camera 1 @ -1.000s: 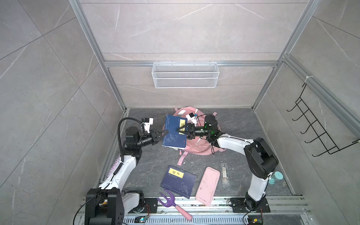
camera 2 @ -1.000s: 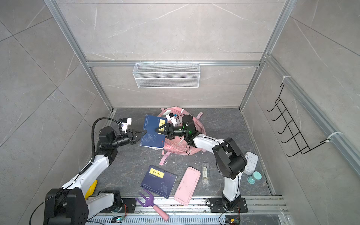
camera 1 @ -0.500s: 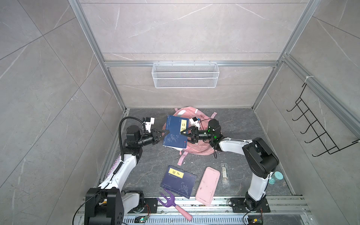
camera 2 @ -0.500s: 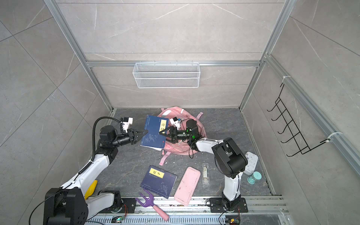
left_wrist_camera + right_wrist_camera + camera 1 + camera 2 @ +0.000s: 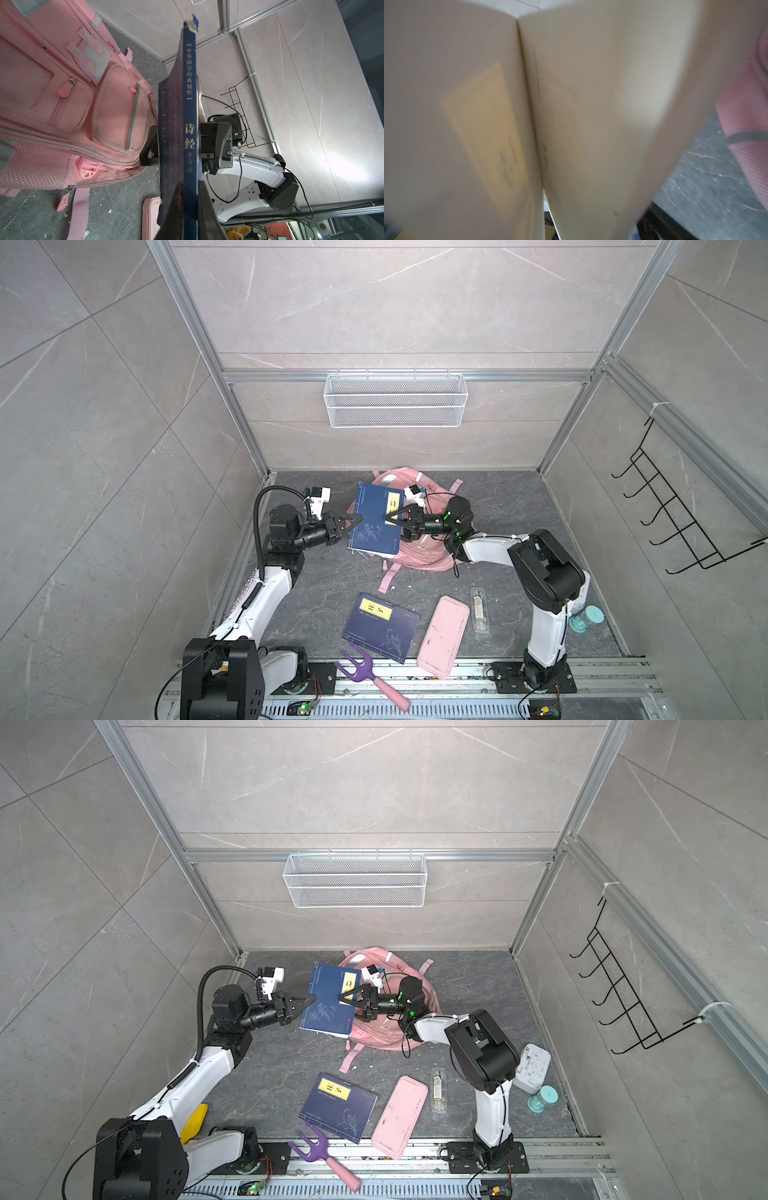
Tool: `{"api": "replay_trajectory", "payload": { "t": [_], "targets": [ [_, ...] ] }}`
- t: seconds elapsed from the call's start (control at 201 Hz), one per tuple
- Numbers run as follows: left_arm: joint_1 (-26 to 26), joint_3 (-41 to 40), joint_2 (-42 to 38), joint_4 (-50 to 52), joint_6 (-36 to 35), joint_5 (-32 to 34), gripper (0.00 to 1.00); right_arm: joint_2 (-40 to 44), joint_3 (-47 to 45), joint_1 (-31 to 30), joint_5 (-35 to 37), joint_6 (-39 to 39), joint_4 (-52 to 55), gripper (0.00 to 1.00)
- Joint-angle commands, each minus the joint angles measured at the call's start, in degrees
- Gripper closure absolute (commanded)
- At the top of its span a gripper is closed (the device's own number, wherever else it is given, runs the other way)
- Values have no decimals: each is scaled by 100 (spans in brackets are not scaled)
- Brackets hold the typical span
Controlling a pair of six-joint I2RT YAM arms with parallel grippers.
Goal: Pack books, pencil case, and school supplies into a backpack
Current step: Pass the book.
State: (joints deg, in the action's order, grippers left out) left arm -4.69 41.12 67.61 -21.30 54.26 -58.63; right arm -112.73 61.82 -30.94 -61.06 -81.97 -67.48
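It was a robot test cell: grey panels (image 5: 395, 302) in aluminium framing (image 5: 399, 376), wall-hung wire basket (image 5: 395, 406) and hook rack (image 5: 681, 516), two arms (image 5: 266, 597) bolted to a near rail (image 5: 457, 680).

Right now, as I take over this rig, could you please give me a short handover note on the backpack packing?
Left gripper: shut on the spine edge of the raised navy book, lifted beside the pink backpack.
Right gripper: open, jaws straddling that book's opposite edge, not gripping.
Second navy book, pink pencil case and clear supplies packet lie on the floor.
Done: nothing visibly packed.
Left: both books, the case and the packet into the backpack.
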Motion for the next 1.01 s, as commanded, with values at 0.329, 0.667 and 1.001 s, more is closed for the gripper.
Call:
{"api": "replay_trajectory", "payload": {
  "t": [0.329,0.667,1.001],
  "targets": [
    [-63,311,105,811,-840,139,100,347,1,-17,-118,-213,-143,20],
    [-85,323,415,685,-814,190,100,1700,-162,-17,580,2709,4020,53],
    [-298,372,596,647,-858,224,100,1764,-110,-17,742,2820,4366,81]
  ]
}}
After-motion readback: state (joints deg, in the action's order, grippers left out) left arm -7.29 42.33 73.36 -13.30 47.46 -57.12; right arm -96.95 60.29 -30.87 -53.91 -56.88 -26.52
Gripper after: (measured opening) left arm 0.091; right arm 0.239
